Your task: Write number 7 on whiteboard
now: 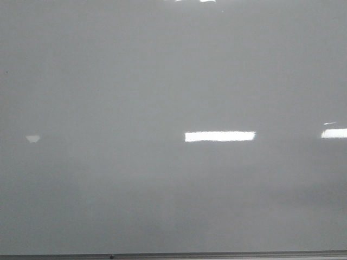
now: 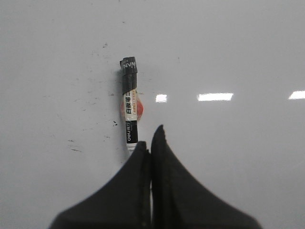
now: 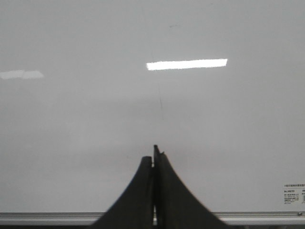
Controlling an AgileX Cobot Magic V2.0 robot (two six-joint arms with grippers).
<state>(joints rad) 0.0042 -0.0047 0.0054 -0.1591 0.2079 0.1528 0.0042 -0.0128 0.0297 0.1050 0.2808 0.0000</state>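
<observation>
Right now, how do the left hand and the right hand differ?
A marker sticks out of the left hand; the right hand holds nothing. The whiteboard by the left hand is ink-speckled; by the right hand, one faint thin line. Both hands are shut.

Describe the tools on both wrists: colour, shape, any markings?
Left tool and right tool look alike: two matte black fingers, broad at the base, curving up to narrow tips, a thin seam between them. No cables, labels or markings show on either. Arms are outside all views.
</observation>
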